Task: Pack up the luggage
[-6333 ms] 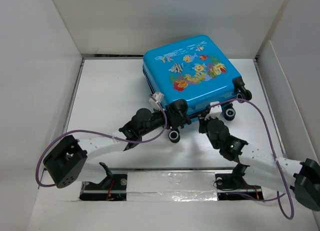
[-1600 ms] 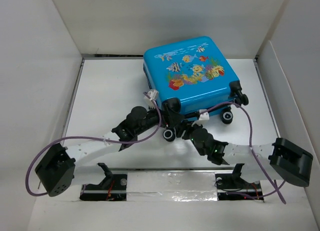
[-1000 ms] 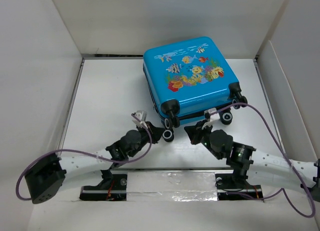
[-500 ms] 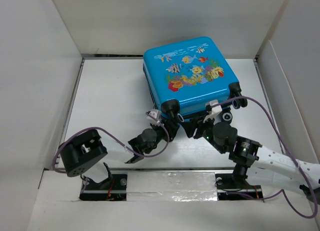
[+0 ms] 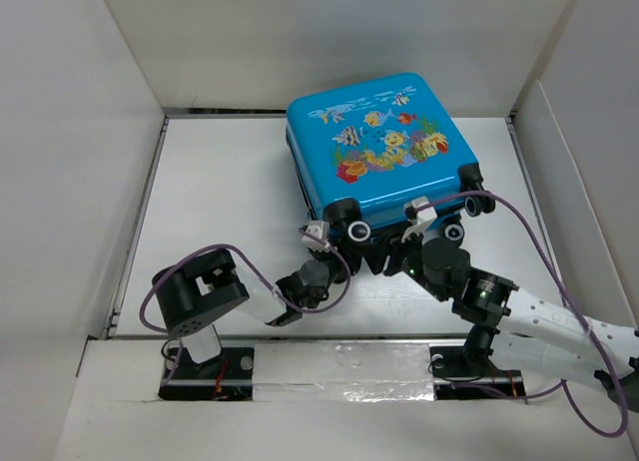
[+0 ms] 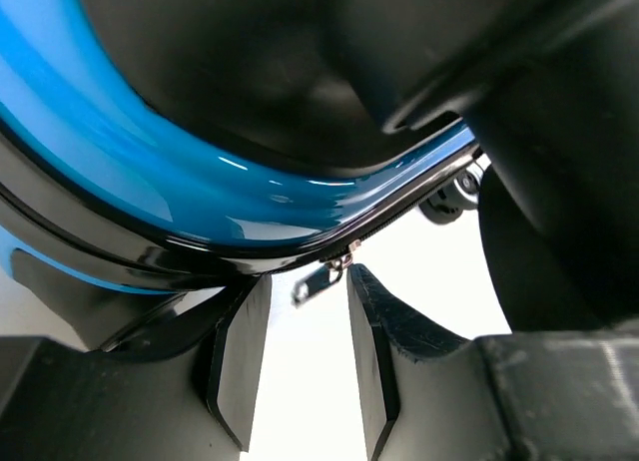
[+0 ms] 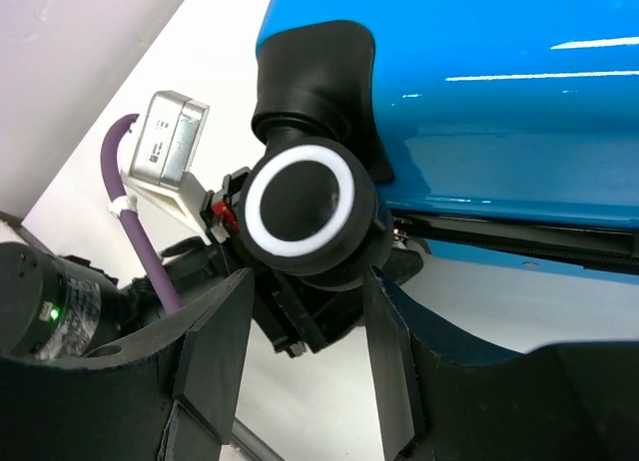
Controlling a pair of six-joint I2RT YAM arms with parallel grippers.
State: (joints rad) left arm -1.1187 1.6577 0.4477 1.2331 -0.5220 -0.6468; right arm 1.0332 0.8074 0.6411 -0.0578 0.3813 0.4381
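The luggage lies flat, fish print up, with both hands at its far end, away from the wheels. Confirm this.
Wrong about the end. The luggage lies flat, fish print up, with the left hand and right hand at its near end, by the wheels. The top external view shows it.

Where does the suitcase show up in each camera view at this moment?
Top external: the suitcase lies flat at the middle back of the table.
Left wrist: its blue shell curves across the upper left.
Right wrist: it fills the upper right.
Shared landmark: the black zipper seam under the blue shell, clear in both wrist views.
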